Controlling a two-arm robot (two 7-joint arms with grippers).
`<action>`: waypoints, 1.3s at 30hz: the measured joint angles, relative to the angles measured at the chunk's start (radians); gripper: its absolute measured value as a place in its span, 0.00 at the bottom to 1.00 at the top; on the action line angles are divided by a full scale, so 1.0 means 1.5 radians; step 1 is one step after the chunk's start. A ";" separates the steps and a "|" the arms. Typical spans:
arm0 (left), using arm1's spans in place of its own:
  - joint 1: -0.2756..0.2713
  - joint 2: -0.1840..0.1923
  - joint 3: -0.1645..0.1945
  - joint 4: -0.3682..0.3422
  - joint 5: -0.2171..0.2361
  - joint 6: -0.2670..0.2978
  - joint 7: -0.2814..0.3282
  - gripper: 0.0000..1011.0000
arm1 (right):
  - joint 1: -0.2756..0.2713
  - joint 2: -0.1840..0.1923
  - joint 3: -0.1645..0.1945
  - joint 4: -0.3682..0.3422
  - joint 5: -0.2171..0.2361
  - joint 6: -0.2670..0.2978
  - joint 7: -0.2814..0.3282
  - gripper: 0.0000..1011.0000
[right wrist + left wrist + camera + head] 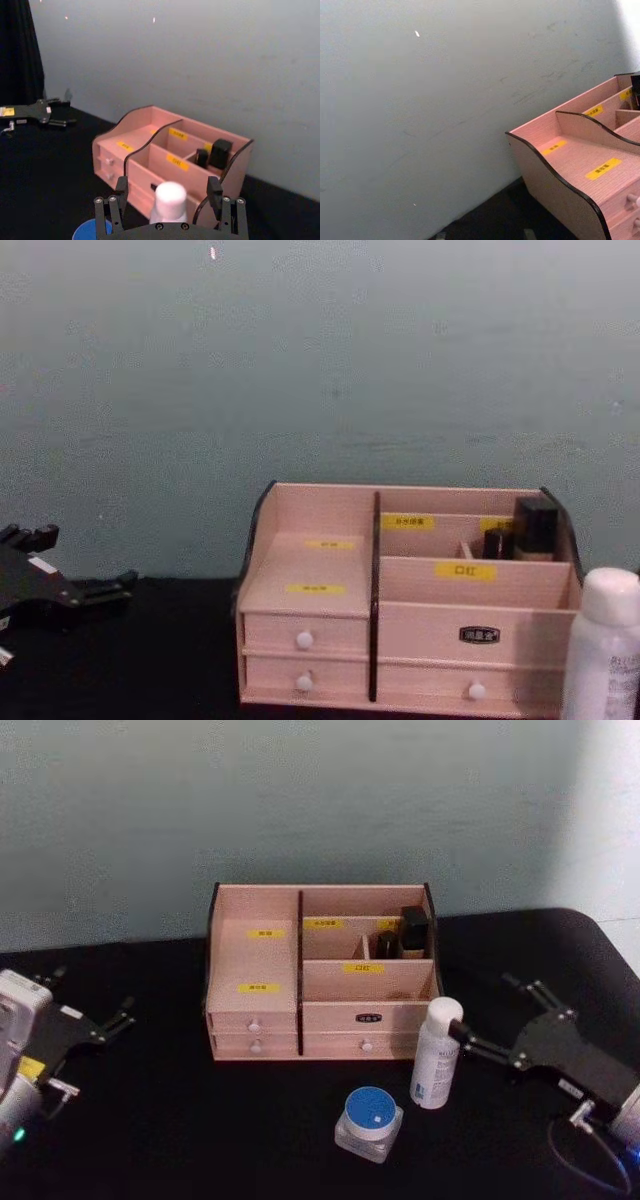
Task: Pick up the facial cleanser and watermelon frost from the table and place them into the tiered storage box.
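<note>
Black table (180, 1120) against a plain grey-green wall (300, 800). The tiered storage box (330, 985) stands at the centre back, with small black containers (414, 930) in its rear right compartment. The facial cleanser (436, 1060) stands upright on the table, just in front of the box's right front corner. The right gripper (483, 1006) is level with the bottle's cap, jaws apart. In the right wrist view the cap shows in the gap, just ahead of the fingertips. Neither fingertip touches the cap. The watermelon frost (369, 1122) sits on the table near the bottle's base, on its left. The left gripper (92, 995) is parked at the table's left edge, jaws apart.
</note>
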 joint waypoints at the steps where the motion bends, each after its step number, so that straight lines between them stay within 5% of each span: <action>1: 0.000 0.000 0.000 0.000 0.000 0.000 0.000 0.99 | 0.000 -0.002 -0.001 0.002 0.001 0.004 0.002 0.99; 18: 0.000 0.000 0.000 0.000 0.000 0.000 0.000 0.99 | 0.047 -0.055 -0.030 0.071 -0.028 0.068 0.020 0.99; 39: 0.000 0.000 0.000 0.000 0.000 0.000 0.000 0.99 | 0.087 -0.105 -0.033 0.130 -0.068 0.105 0.031 0.99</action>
